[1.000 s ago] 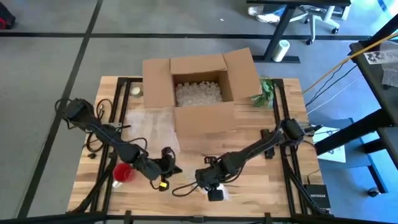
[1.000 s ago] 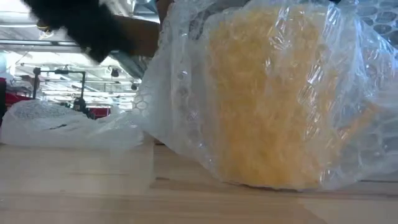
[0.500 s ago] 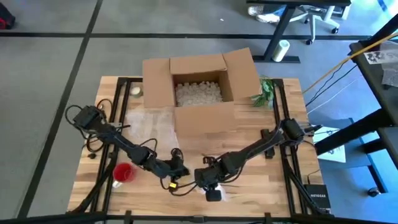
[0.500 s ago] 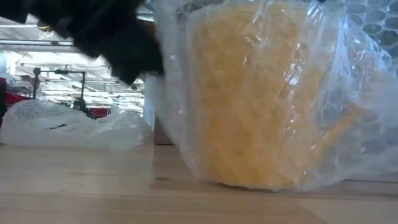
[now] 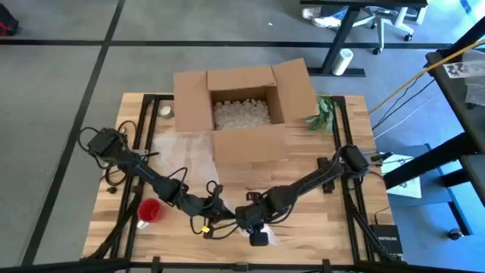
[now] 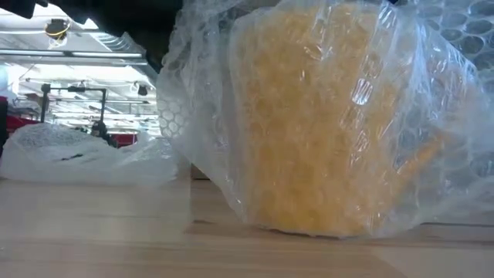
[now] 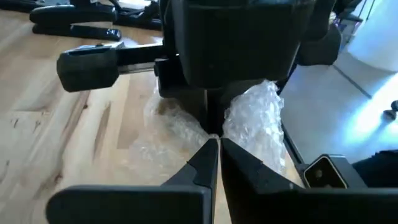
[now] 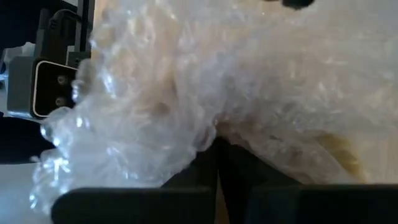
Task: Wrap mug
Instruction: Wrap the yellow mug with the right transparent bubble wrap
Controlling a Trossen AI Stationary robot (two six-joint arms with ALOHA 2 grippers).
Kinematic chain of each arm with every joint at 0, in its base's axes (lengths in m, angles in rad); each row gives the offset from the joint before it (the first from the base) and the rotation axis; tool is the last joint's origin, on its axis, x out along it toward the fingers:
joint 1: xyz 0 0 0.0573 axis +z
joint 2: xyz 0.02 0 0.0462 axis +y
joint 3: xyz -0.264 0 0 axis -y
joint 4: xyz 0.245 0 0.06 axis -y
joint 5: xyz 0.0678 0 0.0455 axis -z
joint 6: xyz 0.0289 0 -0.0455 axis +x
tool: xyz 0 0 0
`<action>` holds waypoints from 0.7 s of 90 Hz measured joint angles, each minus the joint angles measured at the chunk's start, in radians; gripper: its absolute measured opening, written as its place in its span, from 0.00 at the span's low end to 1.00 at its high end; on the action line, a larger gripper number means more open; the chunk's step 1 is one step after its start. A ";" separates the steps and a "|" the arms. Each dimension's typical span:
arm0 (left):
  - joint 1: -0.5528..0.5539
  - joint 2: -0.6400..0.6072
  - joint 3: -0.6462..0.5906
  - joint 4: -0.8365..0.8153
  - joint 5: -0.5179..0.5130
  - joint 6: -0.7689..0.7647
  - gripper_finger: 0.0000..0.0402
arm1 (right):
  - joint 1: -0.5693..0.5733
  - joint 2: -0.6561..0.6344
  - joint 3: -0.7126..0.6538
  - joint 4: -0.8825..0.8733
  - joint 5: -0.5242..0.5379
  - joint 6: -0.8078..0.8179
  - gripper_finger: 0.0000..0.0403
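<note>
The yellow mug (image 6: 309, 123) stood on the table (image 5: 326, 220) near its front edge, loosely swathed in bubble wrap (image 6: 193, 116). The left gripper (image 7: 214, 146) was pinched shut on a fold of wrap; the right gripper (image 8: 217, 152) likewise. To finish the turn well, both should pull the sheet taut around the mug without tipping it.
</note>
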 joint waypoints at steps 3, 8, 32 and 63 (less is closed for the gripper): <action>0.000 -0.004 0.000 0.005 -0.002 0.009 0.00 | 0.000 0.001 0.000 0.001 0.000 0.000 0.00; 0.000 -0.010 0.000 0.021 0.001 0.020 0.00 | 0.000 0.001 -0.001 0.002 -0.001 0.000 0.00; 0.013 0.016 0.007 0.037 0.072 -0.026 0.00 | -0.003 0.002 -0.002 0.037 0.003 0.001 0.00; 0.018 0.125 0.143 -0.062 0.134 -0.027 0.00 | -0.012 0.003 0.069 -0.082 0.040 0.080 0.00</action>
